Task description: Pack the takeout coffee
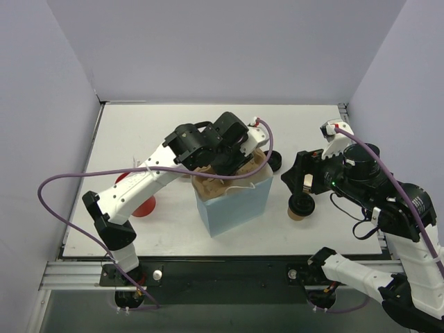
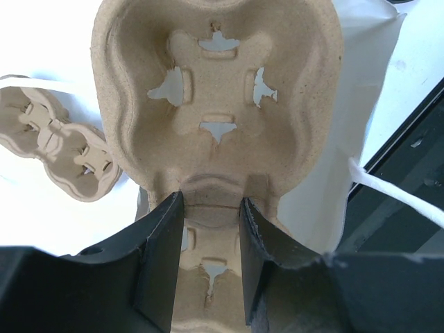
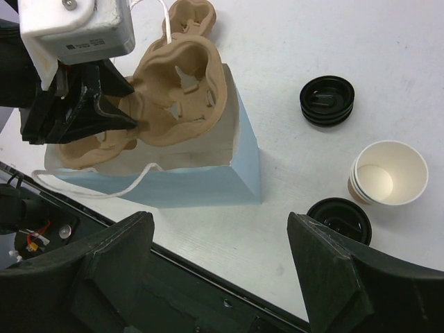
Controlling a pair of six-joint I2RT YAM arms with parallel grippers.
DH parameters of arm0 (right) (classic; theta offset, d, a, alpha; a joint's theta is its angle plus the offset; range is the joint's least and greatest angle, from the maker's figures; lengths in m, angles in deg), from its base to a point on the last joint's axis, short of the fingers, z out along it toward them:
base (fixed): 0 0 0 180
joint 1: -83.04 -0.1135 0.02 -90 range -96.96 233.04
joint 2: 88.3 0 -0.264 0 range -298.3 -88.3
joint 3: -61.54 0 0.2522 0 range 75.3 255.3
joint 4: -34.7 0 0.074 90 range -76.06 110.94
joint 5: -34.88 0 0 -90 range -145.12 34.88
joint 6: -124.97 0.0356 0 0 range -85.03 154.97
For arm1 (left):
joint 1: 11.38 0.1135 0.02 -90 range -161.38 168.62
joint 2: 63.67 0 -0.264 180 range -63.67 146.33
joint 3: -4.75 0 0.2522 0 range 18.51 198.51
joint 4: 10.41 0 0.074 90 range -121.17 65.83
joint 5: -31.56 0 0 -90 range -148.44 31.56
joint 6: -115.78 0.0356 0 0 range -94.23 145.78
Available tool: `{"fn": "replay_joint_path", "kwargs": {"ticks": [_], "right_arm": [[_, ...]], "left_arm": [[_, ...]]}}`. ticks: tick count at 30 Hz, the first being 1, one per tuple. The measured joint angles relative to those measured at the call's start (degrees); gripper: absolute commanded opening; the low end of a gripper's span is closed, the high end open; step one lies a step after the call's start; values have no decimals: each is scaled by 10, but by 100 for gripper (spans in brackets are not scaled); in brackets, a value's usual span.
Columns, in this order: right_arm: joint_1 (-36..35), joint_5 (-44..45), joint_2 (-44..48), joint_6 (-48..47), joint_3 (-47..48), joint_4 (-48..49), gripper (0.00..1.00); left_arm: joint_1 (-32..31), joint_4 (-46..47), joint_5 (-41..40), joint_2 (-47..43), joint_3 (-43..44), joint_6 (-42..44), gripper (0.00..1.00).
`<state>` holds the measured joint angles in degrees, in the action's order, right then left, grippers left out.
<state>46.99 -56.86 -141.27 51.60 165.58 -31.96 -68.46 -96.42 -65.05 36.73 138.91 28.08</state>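
Observation:
My left gripper (image 2: 211,208) is shut on the middle bridge of a tan pulp cup tray (image 2: 218,90) and holds it in the mouth of the light blue bag (image 1: 239,205); the top view shows this gripper (image 1: 239,163) over the bag. The brown kraft cup (image 3: 388,173) stands on the table right of the bag, with a black lid (image 3: 340,218) on top of it. The red cup (image 1: 142,206) is partly hidden under my left arm. My right gripper (image 3: 222,229) is open and empty, above the table near the kraft cup (image 1: 297,215).
A second pulp tray (image 2: 62,152) lies on the table behind the bag. More black lids (image 3: 327,100) are stacked beyond the kraft cup. The bag's white handle (image 3: 104,191) hangs over its near side. The table's front edge and a metal rail lie below my right gripper.

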Motion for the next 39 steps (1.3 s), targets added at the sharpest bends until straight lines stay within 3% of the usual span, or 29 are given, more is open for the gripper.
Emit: {"fn": "replay_joint_path", "kwargs": {"ticks": [10,39], "right_arm": [[0,3,3,0,-7,0,79],[0,18,3,-2,-12,0,79]], "left_arm": [[-22,32,11,0,-83,-16,28],[-29,56,2,3,-173,-43,32]]}}
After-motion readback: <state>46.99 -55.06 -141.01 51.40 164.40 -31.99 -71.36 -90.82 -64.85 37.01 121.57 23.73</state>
